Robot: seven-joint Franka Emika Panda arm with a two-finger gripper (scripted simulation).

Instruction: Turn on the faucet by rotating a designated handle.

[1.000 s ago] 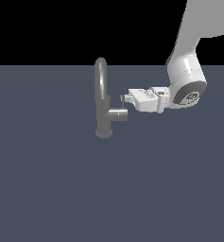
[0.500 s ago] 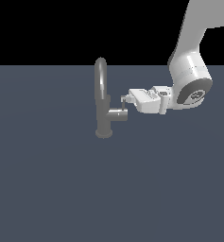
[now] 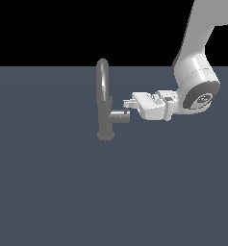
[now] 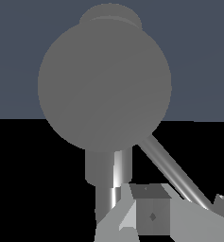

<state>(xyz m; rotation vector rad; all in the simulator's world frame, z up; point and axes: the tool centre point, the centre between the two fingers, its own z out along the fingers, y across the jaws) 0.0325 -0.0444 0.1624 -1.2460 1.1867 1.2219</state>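
Standing faucet [image 3: 104, 103] on slate-blue floor [image 3: 53, 192]

The grey faucet [image 3: 103, 101] stands upright on the dark floor [image 3: 62, 192]. The white arm's gripper [image 3: 127, 103] lies horizontal, fingertips just above the side cylinder [image 3: 119, 116].

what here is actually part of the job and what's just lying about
Part of the job:
- faucet
- handle, the thin rod off the faucet's side cylinder
- tool, at the side cylinder's end

Just lying about:
- no loose items in view; only the grey floor
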